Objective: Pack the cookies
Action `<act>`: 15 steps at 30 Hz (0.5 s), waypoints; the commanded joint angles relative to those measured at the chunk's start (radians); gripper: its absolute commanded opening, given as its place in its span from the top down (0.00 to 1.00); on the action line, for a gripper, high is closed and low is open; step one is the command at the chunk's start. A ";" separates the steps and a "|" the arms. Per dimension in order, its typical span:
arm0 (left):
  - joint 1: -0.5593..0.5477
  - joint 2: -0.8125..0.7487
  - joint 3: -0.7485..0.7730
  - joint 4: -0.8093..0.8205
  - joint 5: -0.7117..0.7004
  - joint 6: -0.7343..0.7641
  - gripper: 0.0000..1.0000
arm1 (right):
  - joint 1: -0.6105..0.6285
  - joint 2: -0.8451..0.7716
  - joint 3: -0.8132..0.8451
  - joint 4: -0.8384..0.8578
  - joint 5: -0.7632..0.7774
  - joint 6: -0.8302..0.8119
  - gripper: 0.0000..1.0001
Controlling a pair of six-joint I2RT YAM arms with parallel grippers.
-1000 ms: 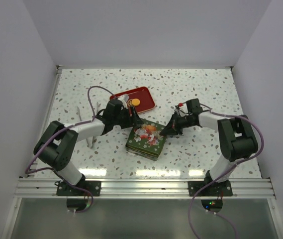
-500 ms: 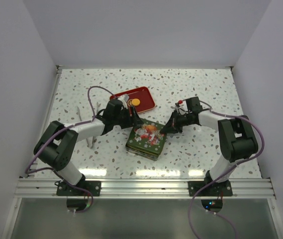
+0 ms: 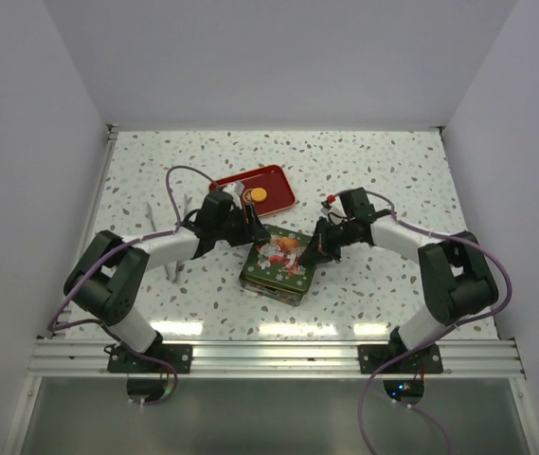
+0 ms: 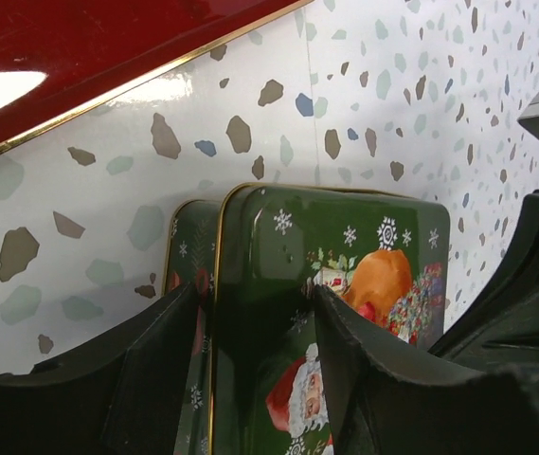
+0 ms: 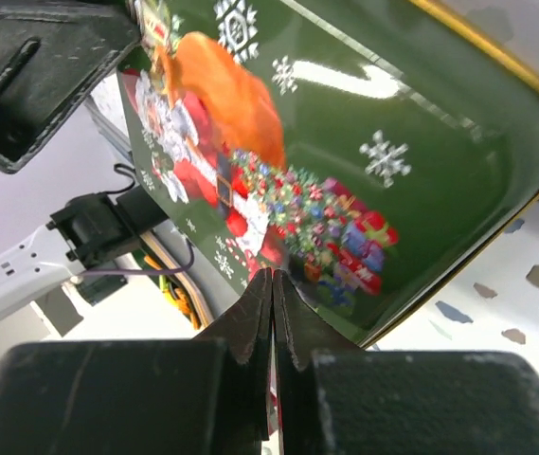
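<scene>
A green Christmas tin (image 3: pixel 278 261) with a Santa lid stands closed at the table's middle. My left gripper (image 3: pixel 255 233) is at its far left corner. In the left wrist view its fingers (image 4: pixel 345 351) stand apart either side of the lid's edge (image 4: pixel 236 284). My right gripper (image 3: pixel 313 252) is shut and empty, its tips resting on the lid's right part (image 5: pixel 345 123). One orange-yellow cookie (image 3: pixel 259 194) lies on the red tray (image 3: pixel 278 180) behind the tin. Other cookies are out of view.
The red tray's gold rim (image 4: pixel 108 95) runs just beyond the left gripper. A white piece of my left arm shows over the tray's left part. Thin white pieces (image 3: pixel 171 268) lie on the table beside the left arm. Walls close in the table on three sides.
My right gripper has moved only slightly left, over the right part of the tin's lid. The left arm and the tin have not moved.
</scene>
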 commanded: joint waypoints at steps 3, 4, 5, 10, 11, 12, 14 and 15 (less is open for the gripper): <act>-0.008 -0.050 -0.042 0.031 -0.003 0.013 0.44 | 0.033 -0.092 0.081 -0.068 0.054 0.007 1.00; -0.008 -0.058 -0.047 0.029 -0.008 0.014 0.43 | 0.034 -0.108 0.116 -0.083 0.059 0.007 1.00; -0.006 -0.075 -0.055 0.028 -0.012 0.014 0.43 | 0.034 -0.112 0.138 -0.094 0.069 0.005 1.00; -0.006 -0.118 -0.052 -0.003 -0.040 0.025 0.34 | 0.032 -0.099 0.290 -0.160 0.086 -0.003 1.00; -0.005 -0.125 -0.044 -0.012 -0.043 0.031 0.33 | 0.033 -0.092 0.308 -0.166 0.095 -0.003 1.00; -0.003 -0.128 -0.039 -0.029 -0.051 0.037 0.32 | 0.032 -0.084 0.343 -0.174 0.103 -0.001 1.00; -0.003 -0.151 -0.035 -0.044 -0.064 0.045 0.31 | 0.034 -0.054 0.380 -0.185 0.140 -0.004 1.00; 0.003 -0.164 -0.035 -0.063 -0.072 0.046 0.30 | 0.032 -0.037 0.399 -0.192 0.149 -0.012 1.00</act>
